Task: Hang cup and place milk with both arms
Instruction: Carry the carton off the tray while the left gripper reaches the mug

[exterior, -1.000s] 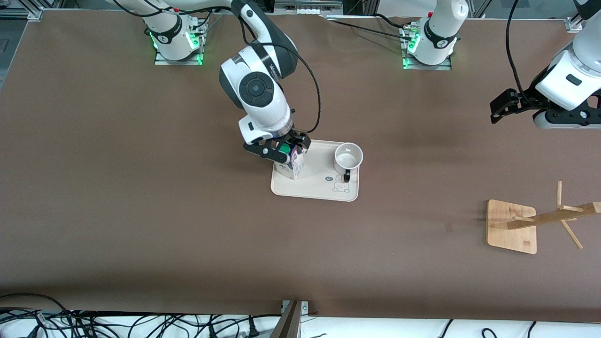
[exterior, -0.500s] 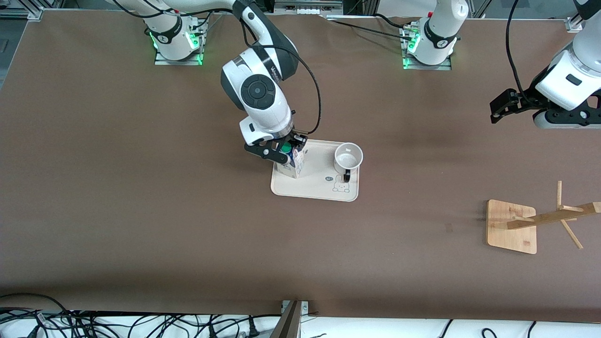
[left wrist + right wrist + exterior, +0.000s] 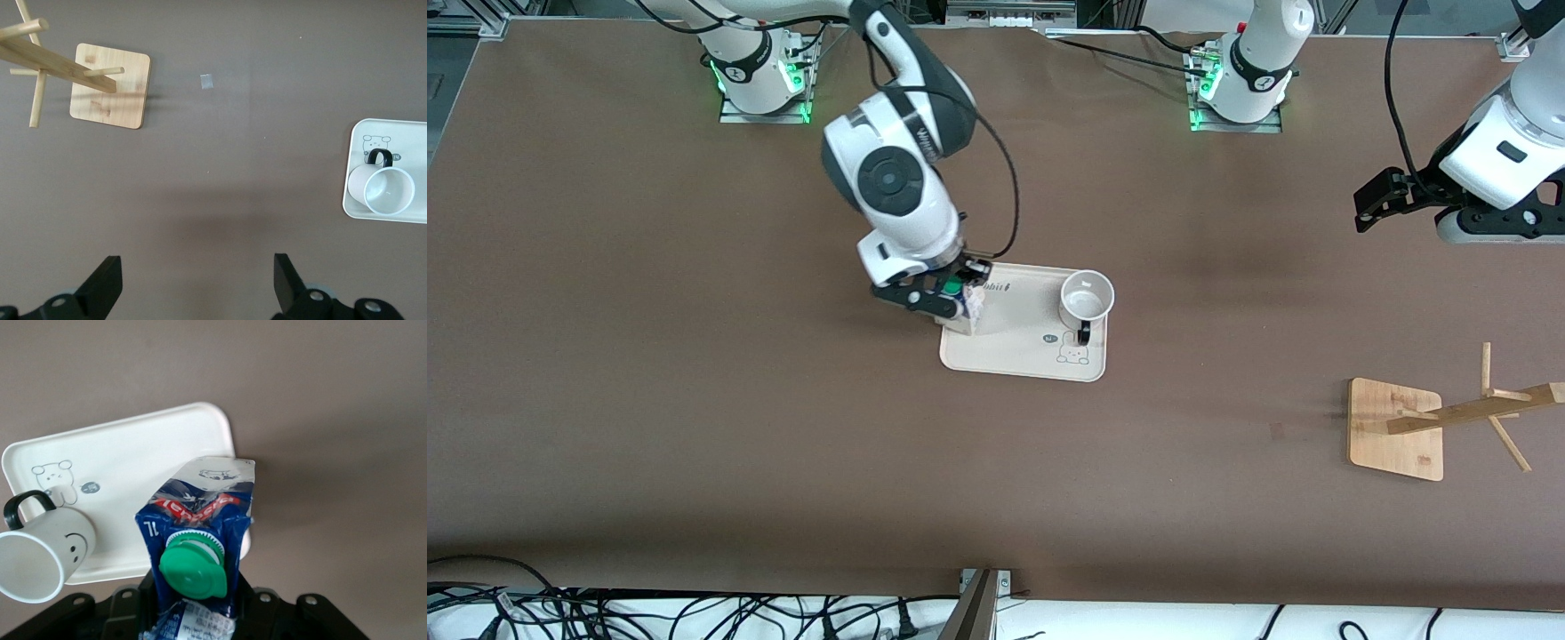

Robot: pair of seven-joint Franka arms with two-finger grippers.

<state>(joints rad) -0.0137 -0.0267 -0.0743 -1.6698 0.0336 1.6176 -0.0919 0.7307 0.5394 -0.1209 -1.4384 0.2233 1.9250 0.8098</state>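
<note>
Front view, brown table, cream tray, wooden rack, cables

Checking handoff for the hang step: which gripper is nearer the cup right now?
Right. The right gripper is over the tray edge, shut on the milk, beside the cup. The left gripper waits open near the left arm's end of the table.

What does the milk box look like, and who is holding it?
The milk is a small gable-top carton, apparently of printed card: dark blue top with a red band, round green cap, white sides. The right gripper is shut on its top and holds it, tilted, at the edge of the cream tray at the right arm's end. It still rests on the tray; the cup stands apart.
</note>
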